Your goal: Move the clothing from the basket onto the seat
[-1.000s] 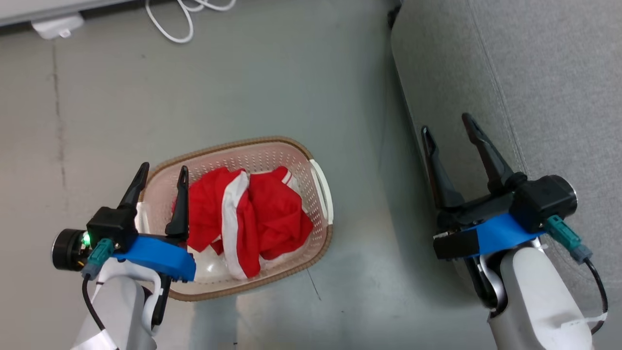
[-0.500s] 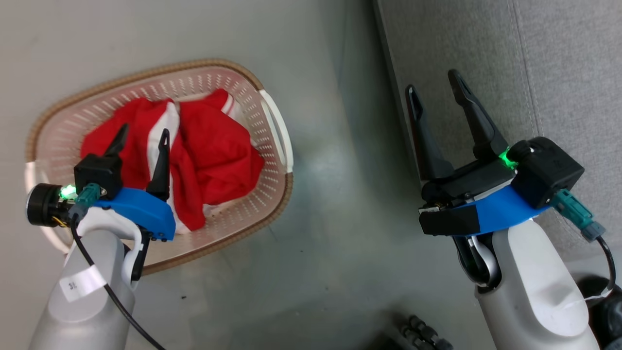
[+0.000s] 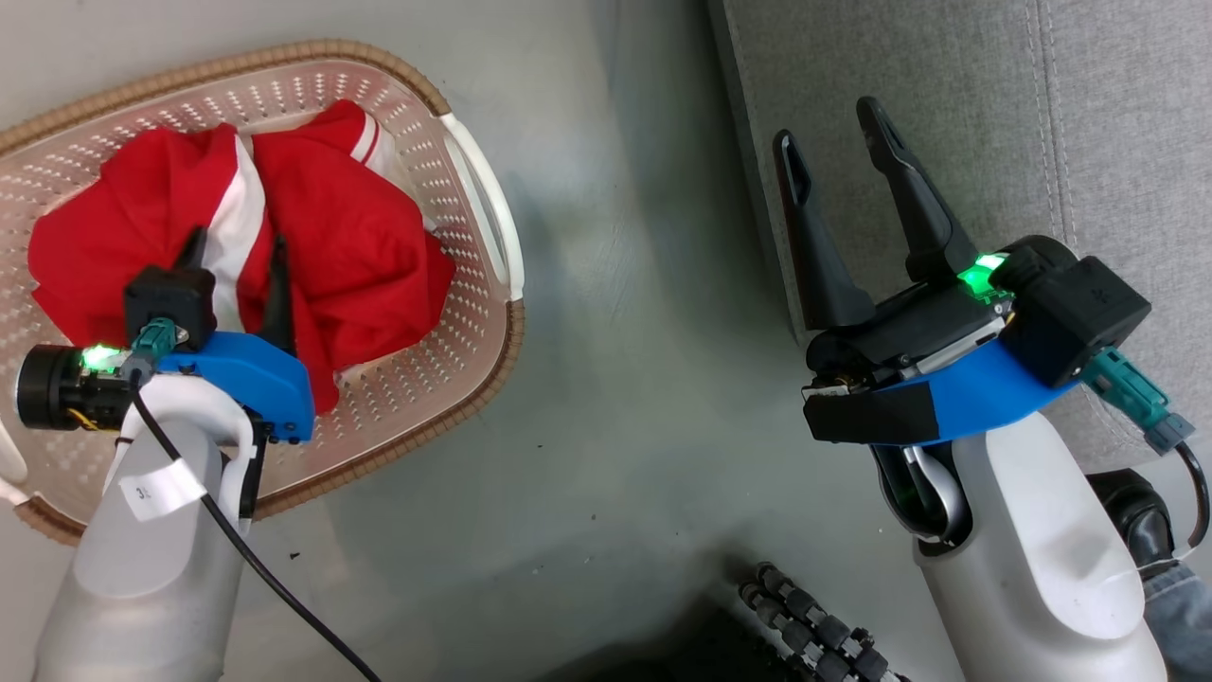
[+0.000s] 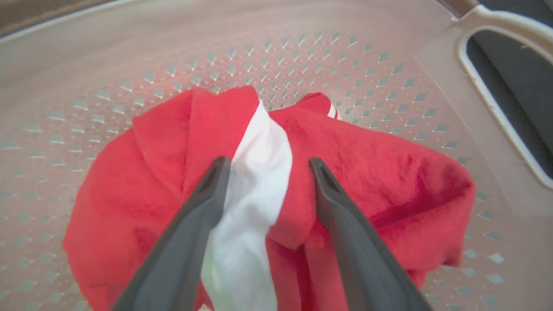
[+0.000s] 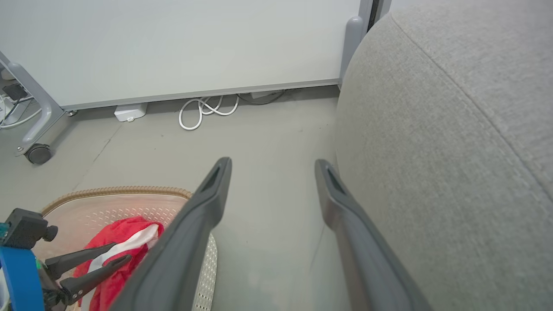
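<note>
Your left gripper (image 4: 270,164) inside basket (image 3: 454,313), fingers apart either side of white stripe (image 4: 259,147) on red clothing (image 3: 331,237) heaped there, nothing clamped. Your right gripper (image 3: 828,128) well outside basket, wide open, empty, at edge of grey seat (image 3: 947,85) beyond basket's handle (image 3: 492,218).

The head camera is looking steeply down from above, taking in the basket (image 3: 454,322) at its left, the seat (image 3: 947,76) at its right and the floor (image 3: 615,379) between. The left wrist camera is peering from very close, down inside the basket, at the clothing (image 4: 367,181). The right wrist camera is facing low across the floor toward a partition panel (image 5: 173,43), sharing basket, clothing and seat with the head view.
</note>
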Robot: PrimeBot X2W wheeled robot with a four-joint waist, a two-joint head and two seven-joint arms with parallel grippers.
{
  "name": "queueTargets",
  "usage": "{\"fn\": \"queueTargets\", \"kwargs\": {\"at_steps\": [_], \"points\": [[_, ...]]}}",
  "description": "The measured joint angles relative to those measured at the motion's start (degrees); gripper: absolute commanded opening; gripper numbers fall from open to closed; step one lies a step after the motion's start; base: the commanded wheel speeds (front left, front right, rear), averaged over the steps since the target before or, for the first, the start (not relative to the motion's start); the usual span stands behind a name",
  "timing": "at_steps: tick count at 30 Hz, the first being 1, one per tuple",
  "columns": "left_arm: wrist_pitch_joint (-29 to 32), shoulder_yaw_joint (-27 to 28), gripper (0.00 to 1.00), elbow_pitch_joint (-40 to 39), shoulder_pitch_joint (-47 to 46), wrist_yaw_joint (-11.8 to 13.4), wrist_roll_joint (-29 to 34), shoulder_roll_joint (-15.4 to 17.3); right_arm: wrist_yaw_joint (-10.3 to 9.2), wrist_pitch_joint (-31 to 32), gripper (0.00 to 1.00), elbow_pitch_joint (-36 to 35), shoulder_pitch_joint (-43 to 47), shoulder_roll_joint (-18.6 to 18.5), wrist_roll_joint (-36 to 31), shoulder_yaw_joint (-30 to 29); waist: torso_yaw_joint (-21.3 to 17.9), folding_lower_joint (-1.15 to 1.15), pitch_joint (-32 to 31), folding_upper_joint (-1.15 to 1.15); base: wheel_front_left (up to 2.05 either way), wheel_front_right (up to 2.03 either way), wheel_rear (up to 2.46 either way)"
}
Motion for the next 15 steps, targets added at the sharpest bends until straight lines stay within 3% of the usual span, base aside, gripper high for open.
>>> {"fn": "queueTargets", "kwargs": {"at_steps": [11, 15], "points": [[5.2, 0.0, 1.0, 3.5, -1.3, 5.3, 0.7, 0.7, 0.0, 0.0, 1.0, -0.1, -0.6, 0.0, 1.1, 1.0, -0.7, 0.0, 1.7, 0.0, 0.0, 0.0, 0.0], [6.7, -0.1, 1.0, 4.3, -1.6, 6.1, 0.7, 0.9, 0.0, 0.0, 1.0, -0.1, -0.6, 0.0, 1.3, 1.1, -0.8, -0.01, 1.9, 0.0, 0.0, 0.0, 0.0]]}}
